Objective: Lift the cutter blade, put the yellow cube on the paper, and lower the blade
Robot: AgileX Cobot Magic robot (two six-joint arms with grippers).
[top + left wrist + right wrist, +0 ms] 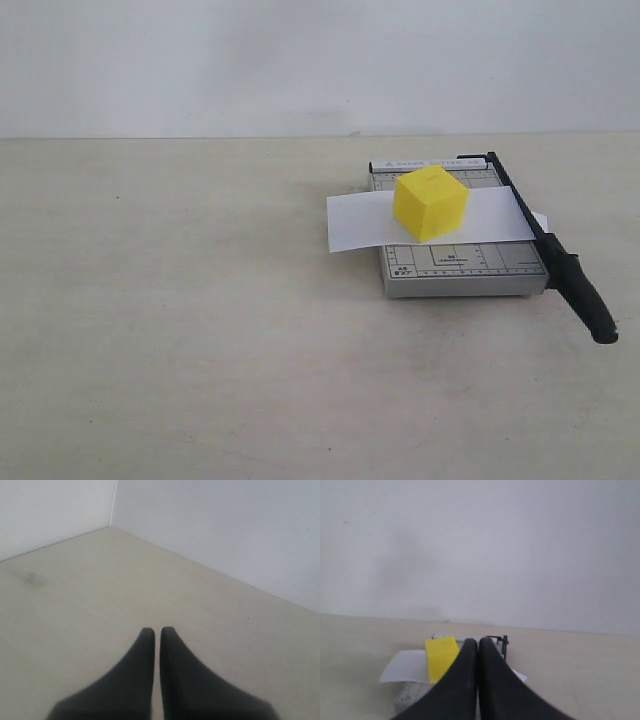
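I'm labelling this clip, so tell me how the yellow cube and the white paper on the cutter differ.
The yellow cube is bright and blocky; the paper is a thin white strip. The cube stays inside the grey board; the paper overhangs it on both sides. The cube sits on top of the paper; the paper runs under the cutter blade. Both rest on that board.

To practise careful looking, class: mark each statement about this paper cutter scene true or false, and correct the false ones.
1. The cube sits on the paper. True.
2. The blade lies lowered along the board edge. True.
3. The right gripper grips the cube. False: it is shut on nothing, apart from the cube.
4. The paper fits within the board. False: both ends overhang it.
5. The left gripper is wide open. False: it is shut.
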